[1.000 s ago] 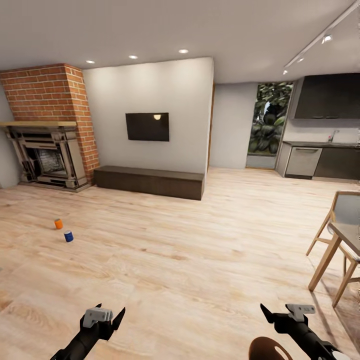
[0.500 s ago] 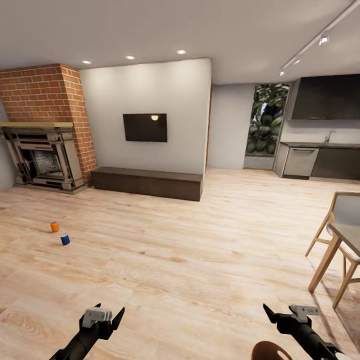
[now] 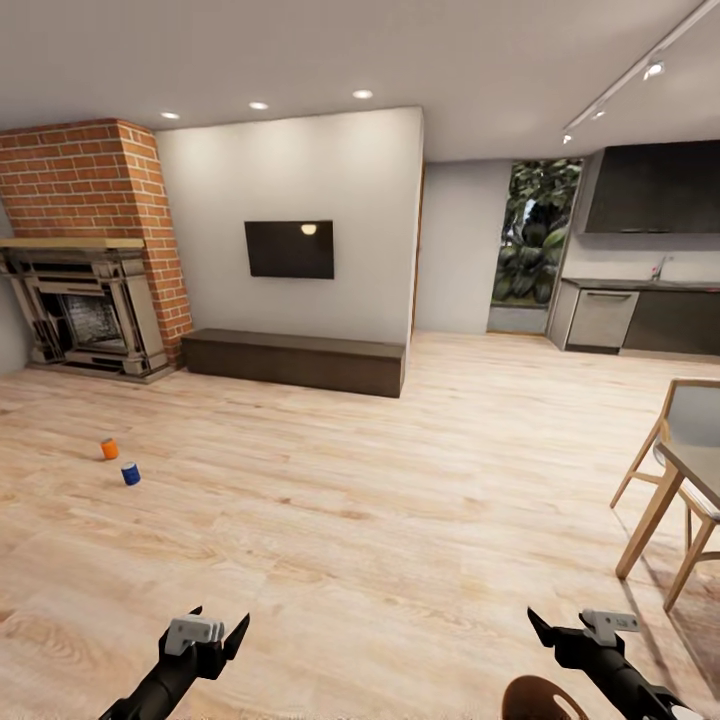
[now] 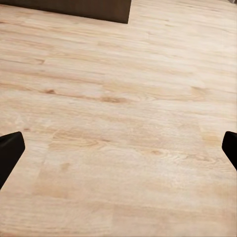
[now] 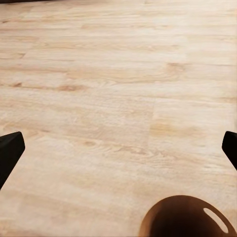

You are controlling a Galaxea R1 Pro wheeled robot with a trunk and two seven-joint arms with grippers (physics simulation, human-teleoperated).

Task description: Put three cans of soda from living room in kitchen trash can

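Note:
One orange can of soda [image 3: 109,449] stands on the light wood floor of the living room, far off to the left in front of the brick fireplace [image 3: 90,250]. A blue can [image 3: 131,474] stands just beside it. My left gripper [image 3: 218,626] hangs low over bare floor, open and holding nothing. My right gripper [image 3: 572,632] is open too, over bare planks. A round glossy brown shape [image 3: 538,698] that looks like the tash can sits just under my right arm, and it is also in the right wrist view [image 5: 182,217]. Both wrist views have dark fingertips [image 4: 10,150] [image 5: 10,150] at their edges.
A long dark bench [image 3: 295,360] runs under the wall TV [image 3: 289,249]. A wooden table and chair [image 3: 670,480] stand at the right. Kitchen cabinets [image 3: 640,320] lie far right behind an open passage. Wide wood floor stretches between me and the cans.
The whole head view has shifted slightly, so the camera moved. Both grippers hold the same open pose, and the cans have not moved on the floor.

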